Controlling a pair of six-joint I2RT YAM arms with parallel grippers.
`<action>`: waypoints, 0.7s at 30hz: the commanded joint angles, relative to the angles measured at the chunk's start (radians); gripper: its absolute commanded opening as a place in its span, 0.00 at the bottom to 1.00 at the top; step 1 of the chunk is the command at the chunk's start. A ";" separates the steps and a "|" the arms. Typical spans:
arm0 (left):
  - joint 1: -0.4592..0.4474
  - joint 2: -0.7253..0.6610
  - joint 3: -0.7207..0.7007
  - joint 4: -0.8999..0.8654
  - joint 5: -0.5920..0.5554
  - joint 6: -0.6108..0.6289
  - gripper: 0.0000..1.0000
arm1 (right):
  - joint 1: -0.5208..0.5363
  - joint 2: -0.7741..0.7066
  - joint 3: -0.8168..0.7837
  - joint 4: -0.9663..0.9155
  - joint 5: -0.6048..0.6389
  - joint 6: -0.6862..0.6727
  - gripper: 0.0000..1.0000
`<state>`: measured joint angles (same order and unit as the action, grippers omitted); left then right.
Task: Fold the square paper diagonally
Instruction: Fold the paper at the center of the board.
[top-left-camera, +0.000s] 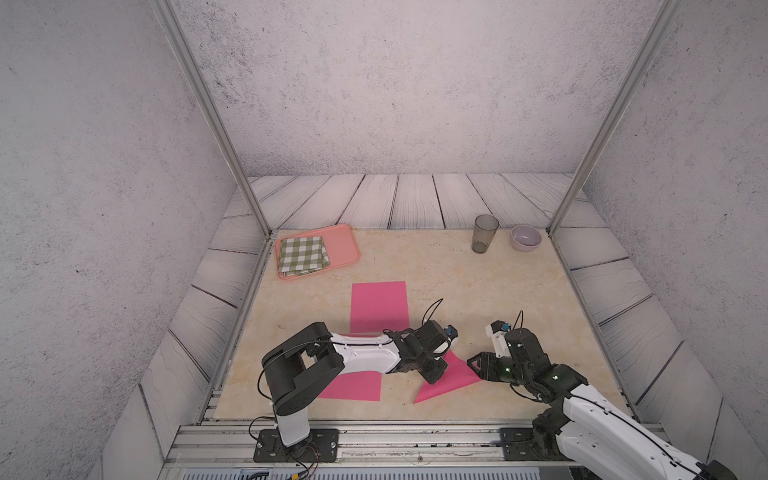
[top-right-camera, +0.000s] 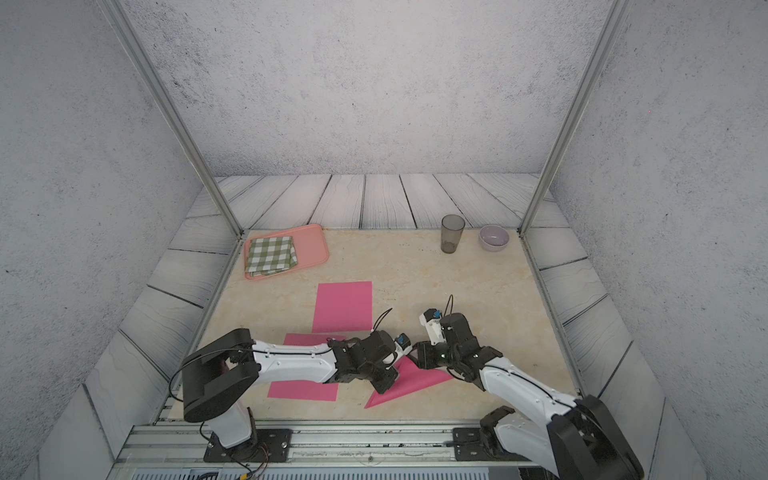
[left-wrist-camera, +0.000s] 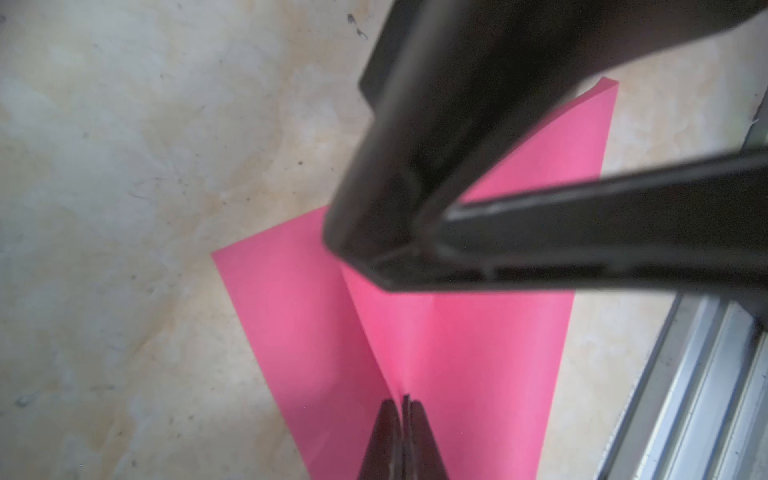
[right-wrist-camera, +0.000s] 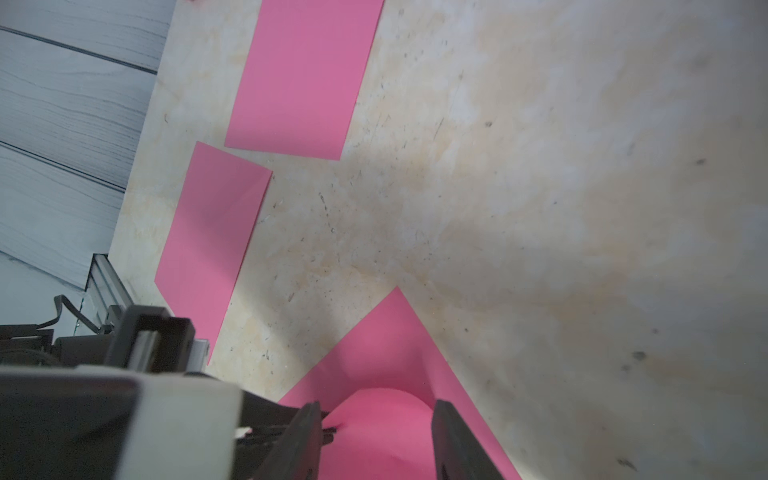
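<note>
Left gripper (left-wrist-camera: 402, 409) clenched the paper (left-wrist-camera: 478, 353); right gripper (right-wrist-camera: 376, 405), at its 3 o'clock, stood parted. Uncreased, the fold could spring open.

The table (top-left-camera: 457, 282) has a beige stone look, matt, with fine dark specks and scratches. The square paper (top-left-camera: 452, 379), at about five o'clock on it, is thin, smooth and matt; the pink sheet (top-left-camera: 378, 305) near the middle looks the same. At ten o'clock the tray (top-left-camera: 347, 245) seems to be smooth plastic with a soft shine, and the cloth (top-left-camera: 302, 255) on it is woven fabric. At one o'clock the cup (top-left-camera: 484, 233) is see-through, plastic or glass, I cannot tell which, and the bowl (top-left-camera: 525, 237) is smooth and glossy. The left claw (left-wrist-camera: 404, 409) and the right claw (right-wrist-camera: 376, 413) look like matt black plastic. The rails (top-left-camera: 415, 440) at six o'clock are bare brushed metal. The walls (top-left-camera: 395, 83) look rough like plaster.
</note>
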<state>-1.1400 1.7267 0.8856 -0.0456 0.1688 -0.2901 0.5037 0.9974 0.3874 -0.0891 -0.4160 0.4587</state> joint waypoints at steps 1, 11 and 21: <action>0.004 0.005 0.034 -0.019 0.011 0.032 0.00 | 0.006 -0.159 0.004 -0.149 0.115 0.016 0.46; 0.029 0.023 0.062 -0.031 0.021 0.041 0.00 | 0.006 -0.289 -0.040 -0.308 0.151 0.151 0.43; 0.065 0.068 0.087 -0.017 0.049 0.043 0.00 | 0.006 -0.243 -0.079 -0.259 0.136 0.195 0.42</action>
<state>-1.0878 1.7741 0.9466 -0.0635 0.1982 -0.2615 0.5037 0.7383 0.3244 -0.3538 -0.2825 0.6338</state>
